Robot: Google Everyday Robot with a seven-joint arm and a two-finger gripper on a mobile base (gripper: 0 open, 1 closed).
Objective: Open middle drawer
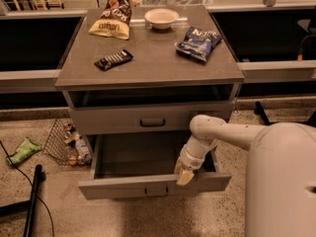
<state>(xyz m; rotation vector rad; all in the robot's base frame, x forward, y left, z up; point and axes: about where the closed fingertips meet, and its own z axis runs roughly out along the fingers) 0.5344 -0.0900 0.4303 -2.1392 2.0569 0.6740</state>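
Note:
The middle drawer (123,185) is a wide, shallow grey drawer with a small dark centre handle (156,191). It stands pulled far out of the cabinet, and its bare inside (143,157) shows. My gripper (184,175) sits at the drawer's front edge, right of the handle, with its yellowish tip reaching over the front panel. The top drawer (150,118) above it is shut. The lowest drawer is hidden beneath the open one.
The cabinet top (148,63) holds a chip bag (111,19), a white bowl (161,18), a blue bag (198,42) and a dark bar (114,59). On the floor at the left are a wire basket (66,142), a green packet (22,151) and a black pole (32,201). My body (281,181) fills the lower right.

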